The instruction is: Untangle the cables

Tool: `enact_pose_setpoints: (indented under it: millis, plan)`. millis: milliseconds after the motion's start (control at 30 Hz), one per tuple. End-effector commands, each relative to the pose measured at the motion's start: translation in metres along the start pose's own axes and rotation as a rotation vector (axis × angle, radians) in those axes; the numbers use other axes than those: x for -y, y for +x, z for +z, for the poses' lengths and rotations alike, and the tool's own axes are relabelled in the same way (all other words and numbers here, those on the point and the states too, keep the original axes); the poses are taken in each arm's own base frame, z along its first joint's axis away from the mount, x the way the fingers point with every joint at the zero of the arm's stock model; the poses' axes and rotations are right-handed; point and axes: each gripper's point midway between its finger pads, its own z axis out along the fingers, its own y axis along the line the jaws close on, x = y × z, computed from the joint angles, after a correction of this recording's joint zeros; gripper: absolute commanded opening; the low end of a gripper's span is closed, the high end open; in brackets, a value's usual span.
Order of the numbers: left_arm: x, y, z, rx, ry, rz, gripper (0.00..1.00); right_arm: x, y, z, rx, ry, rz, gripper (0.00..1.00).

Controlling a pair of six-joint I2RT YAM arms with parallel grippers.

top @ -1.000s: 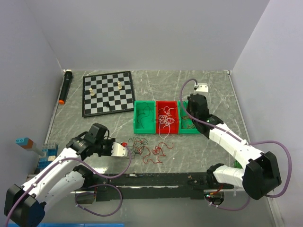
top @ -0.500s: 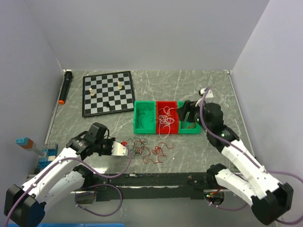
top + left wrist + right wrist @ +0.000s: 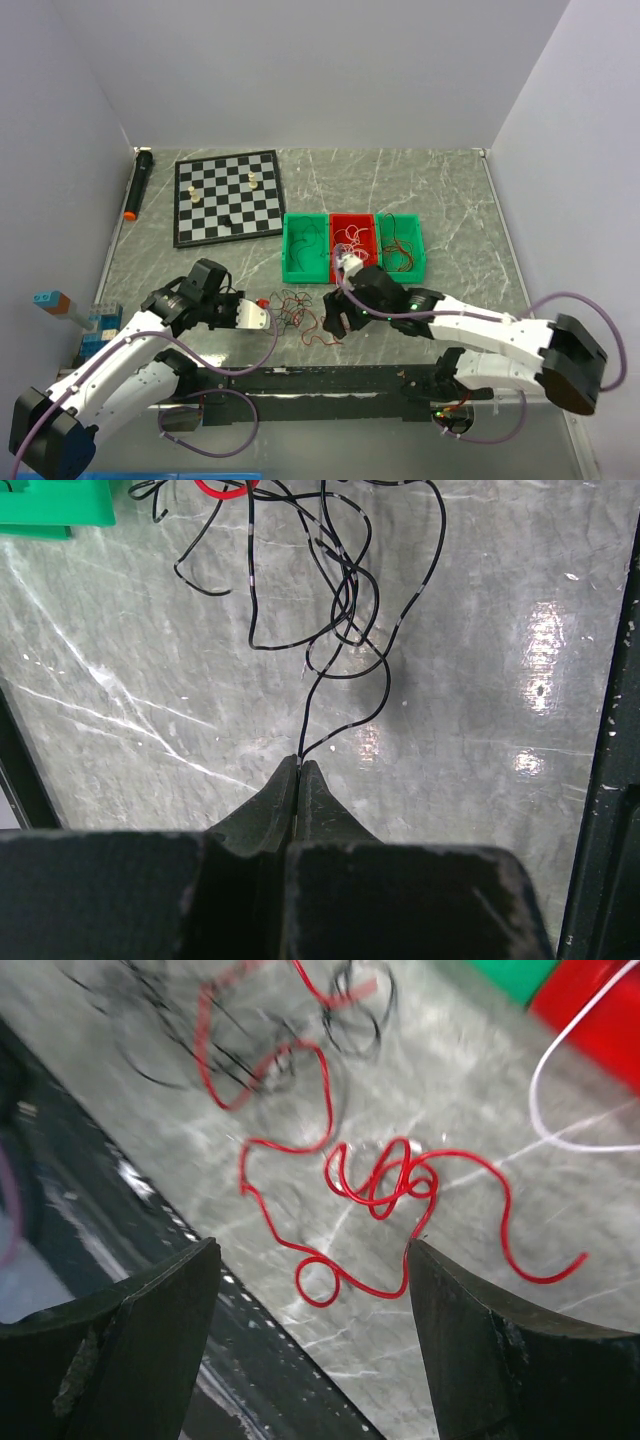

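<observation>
Jaws of the left pincer are pressed together on one dark strand, which runs from the tips across the counter into a loose knot of dark loops. The right pincer is spread wide with nothing between its fingers, hanging just above a curly red strand lying flat on the stone. Both strands belong to the cables, a loose tangle of red and dark wire near the middle of the counter's near edge, between the two pincers. Just beyond it sits a row of three bins, green, red and green, with wire in them. A chessboard lies toward the far left corner, with a black marker along the left edge.
</observation>
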Motion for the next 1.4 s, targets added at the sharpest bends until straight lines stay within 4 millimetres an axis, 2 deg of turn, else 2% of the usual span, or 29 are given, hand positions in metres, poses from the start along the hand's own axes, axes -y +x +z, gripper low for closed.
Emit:
enact_pose_setpoints:
  millis: [0,167,233,333,433,467,500,600,733,867,1100,1367]
  plan:
    - [-0.01,-0.013,-0.004,0.047,-0.022,0.009,0.01,-0.003,0.012,0.017,-0.092,0.066,0.002,0.81]
    - [-0.01,-0.015,-0.004,0.056,-0.023,0.008,0.01,-0.001,0.025,0.034,-0.145,0.144,0.002,0.74]
    - [-0.01,-0.015,-0.004,0.056,-0.022,0.006,0.01,0.0,0.03,0.039,-0.168,0.159,-0.004,0.68]
    - [-0.011,-0.014,-0.005,0.049,-0.028,0.01,0.01,0.003,0.036,0.039,-0.197,0.183,-0.013,0.49]
    - [-0.011,-0.014,-0.004,0.049,-0.028,0.01,0.01,0.003,0.031,0.031,-0.173,0.199,-0.024,0.21]
    - [-0.011,-0.015,-0.004,0.052,-0.027,0.014,0.01,0.004,0.027,0.026,-0.153,0.206,-0.025,0.07]
    - [-0.011,-0.014,-0.004,0.053,-0.027,0.014,0.01,0.005,0.023,0.019,-0.137,0.214,-0.027,0.0]
    - [-0.01,-0.014,-0.003,0.052,-0.024,0.019,0.01,0.006,0.005,-0.003,-0.072,0.23,-0.042,0.0]
    - [-0.011,-0.012,-0.003,0.04,-0.024,0.034,0.01,0.002,-0.038,-0.053,0.101,0.223,-0.065,0.0]
    - [-0.011,-0.011,-0.004,0.038,-0.025,0.043,0.01,0.008,-0.09,-0.119,0.304,0.276,-0.069,0.0]
    - [-0.011,-0.011,-0.004,0.039,-0.022,0.046,0.01,0.025,-0.166,-0.231,0.605,0.408,-0.079,0.0]
    - [-0.008,-0.006,-0.005,0.02,-0.019,0.064,0.01,0.027,-0.237,-0.33,0.882,0.557,-0.113,0.0]
